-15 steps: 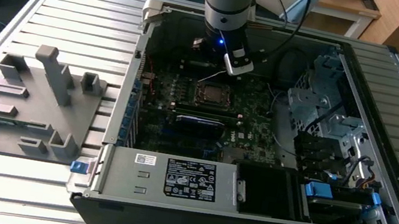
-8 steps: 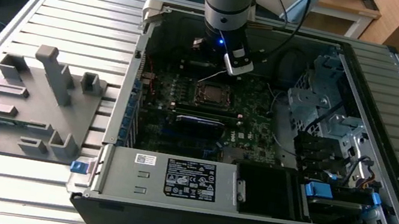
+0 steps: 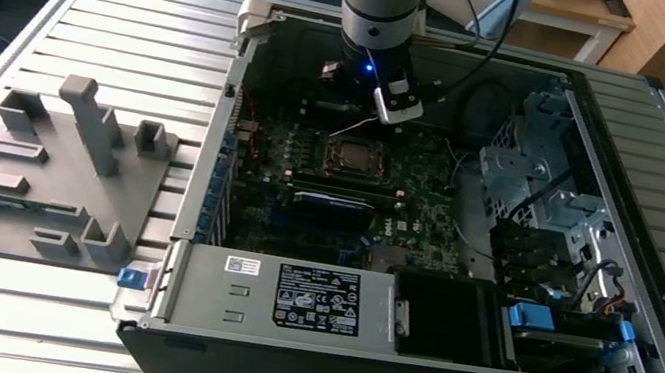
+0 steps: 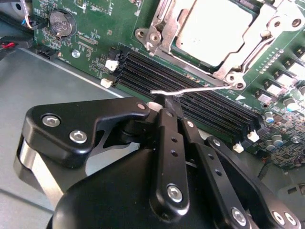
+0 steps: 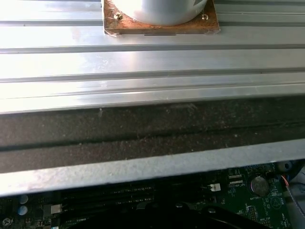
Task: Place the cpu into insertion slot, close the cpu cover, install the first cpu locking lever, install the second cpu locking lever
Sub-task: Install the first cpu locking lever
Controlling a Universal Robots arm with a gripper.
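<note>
The cpu (image 4: 214,26) lies flat in the insertion slot (image 4: 237,76), its silver top showing through the window of the cpu cover (image 4: 164,36), which lies down over it. In the exterior view the cpu (image 3: 352,156) sits mid-board inside the open case. A thin wire locking lever (image 4: 200,88) stands raised off the socket's corner, its hooked free end right at my fingertips. My gripper (image 4: 164,102) has its black fingers (image 4: 169,143) shut together and touching that end; whether they pinch it I cannot tell. In the exterior view my gripper (image 3: 349,106) hangs just behind the socket.
Long black memory slots (image 4: 190,95) run beside the socket, with a coin battery (image 4: 62,23) further along the board. A grey fixture block (image 3: 51,170) stands on the slatted table at the exterior view's left. A power supply (image 3: 287,296) and drive cage (image 3: 538,170) crowd the case.
</note>
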